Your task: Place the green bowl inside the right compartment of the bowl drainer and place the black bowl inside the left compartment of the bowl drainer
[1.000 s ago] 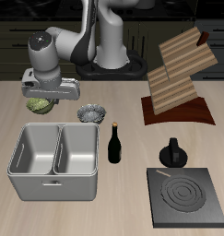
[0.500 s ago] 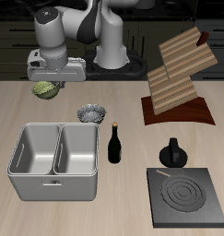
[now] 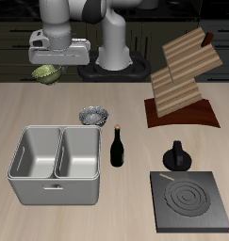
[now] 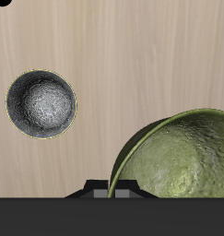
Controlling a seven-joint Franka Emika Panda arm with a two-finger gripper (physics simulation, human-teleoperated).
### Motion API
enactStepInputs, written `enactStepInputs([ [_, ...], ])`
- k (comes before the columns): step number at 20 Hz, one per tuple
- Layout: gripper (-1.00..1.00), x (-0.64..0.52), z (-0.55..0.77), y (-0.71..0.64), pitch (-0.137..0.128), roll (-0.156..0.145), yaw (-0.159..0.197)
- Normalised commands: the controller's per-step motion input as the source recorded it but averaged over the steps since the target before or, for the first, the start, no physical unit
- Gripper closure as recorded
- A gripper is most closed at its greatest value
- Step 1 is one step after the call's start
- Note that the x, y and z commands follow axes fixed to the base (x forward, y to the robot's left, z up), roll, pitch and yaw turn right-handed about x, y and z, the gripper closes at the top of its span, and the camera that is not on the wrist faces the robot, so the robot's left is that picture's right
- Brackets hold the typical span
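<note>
Clearance is the reason for the present pose: we see the end effector [image 3: 48, 64] pinching the green bowl [image 3: 46, 73] by its rim, raised well above the worktop [image 3: 125, 104] so it can pass over the drainer wall. Below and nearer the front sits the bowl drainer [image 3: 56, 179], both wells empty. Behind its far rim rests the black bowl [image 3: 94, 116], untouched. Beside the drainer stands a dark bottle [image 3: 117, 147]. We judge the carry toward the right compartment as not yet under way.
</note>
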Motion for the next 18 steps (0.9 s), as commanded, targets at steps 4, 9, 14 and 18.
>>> enactStepInputs([
  [4, 1.00, -0.14, 0.41, -0.02, -0.047, -0.035, -0.019],
  [9, 1.00, -0.11, 0.34, 0.04, -0.051, 0.009, -0.002],
  [14, 1.00, 0.12, 0.17, 0.08, 0.002, -0.001, -0.001],
  [18, 1.00, 0.03, 0.29, 0.10, -0.015, 0.011, 0.001],
])
